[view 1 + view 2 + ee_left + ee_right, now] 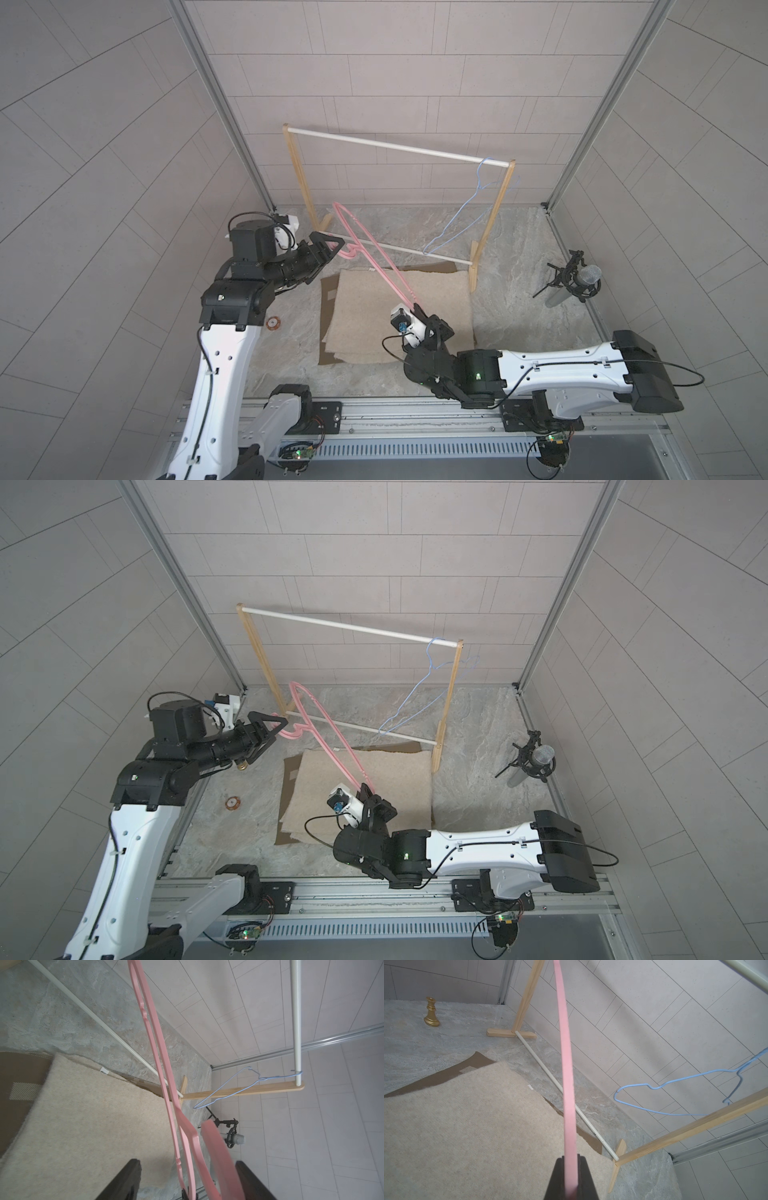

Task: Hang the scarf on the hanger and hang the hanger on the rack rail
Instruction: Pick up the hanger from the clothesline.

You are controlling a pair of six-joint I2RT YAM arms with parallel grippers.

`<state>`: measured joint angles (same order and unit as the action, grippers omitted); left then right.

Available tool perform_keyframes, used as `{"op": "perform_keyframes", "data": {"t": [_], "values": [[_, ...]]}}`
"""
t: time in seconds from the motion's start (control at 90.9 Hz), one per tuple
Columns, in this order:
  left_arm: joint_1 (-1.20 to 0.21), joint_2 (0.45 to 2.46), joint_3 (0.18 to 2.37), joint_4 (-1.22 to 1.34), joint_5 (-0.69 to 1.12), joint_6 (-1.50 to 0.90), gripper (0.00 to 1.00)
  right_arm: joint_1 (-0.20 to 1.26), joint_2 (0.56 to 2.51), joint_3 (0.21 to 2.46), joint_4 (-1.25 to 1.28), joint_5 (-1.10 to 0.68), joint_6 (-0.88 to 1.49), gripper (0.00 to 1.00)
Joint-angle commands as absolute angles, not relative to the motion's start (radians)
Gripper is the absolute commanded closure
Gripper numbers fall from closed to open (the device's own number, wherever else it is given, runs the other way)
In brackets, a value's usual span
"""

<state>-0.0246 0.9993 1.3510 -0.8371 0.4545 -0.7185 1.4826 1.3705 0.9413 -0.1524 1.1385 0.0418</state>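
scarf (374,309) on mat (328,291) | rack (395,146) behind scarf | microphone (584,277) right of rack

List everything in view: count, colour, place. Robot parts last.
Mat: 1, brown, on the table.
Scarf: 1, beige, flat on the mat.
Pink hanger: 1, pink, held above the scarf.
Rack: 1, wood and white, behind the scarf.
Wire hanger: 1, blue, hooked on the rack's top rod.
Chess piece: 1, gold, table's left.
Disc: 1, orange, table's left.
Microphone: 1, grey, table's right.
Left fingers: 2, black, open around pink hanger's hook.
Right fingers: 2, black, shut on pink hanger's end.
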Motion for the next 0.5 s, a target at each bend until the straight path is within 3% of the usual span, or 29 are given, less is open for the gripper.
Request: {"op": "perform_keyframes", "data": {"t": [0.0,0.121,0.22,0.396,0.484], "values": [[-0.031,1.006,1.342,-0.825,0.447,-0.682,0.45,1.491,1.400,0.975,-0.126,1.189,0.029,1.00],[-0.031,1.004,1.337,-0.822,0.439,-0.662,0.69,1.491,1.423,0.990,-0.145,1.197,0.031,1.00],[-0.031,0.995,1.329,-0.827,0.432,-0.641,0.82,1.491,1.421,0.985,-0.167,1.192,0.059,0.91],[-0.030,0.989,1.337,-0.903,0.370,-0.554,0.95,1.491,1.371,0.955,-0.215,1.098,0.118,0.62],[-0.031,0.986,1.342,-0.946,0.333,-0.503,0.97,1.490,1.314,0.925,-0.230,0.987,0.126,0.41]]}}
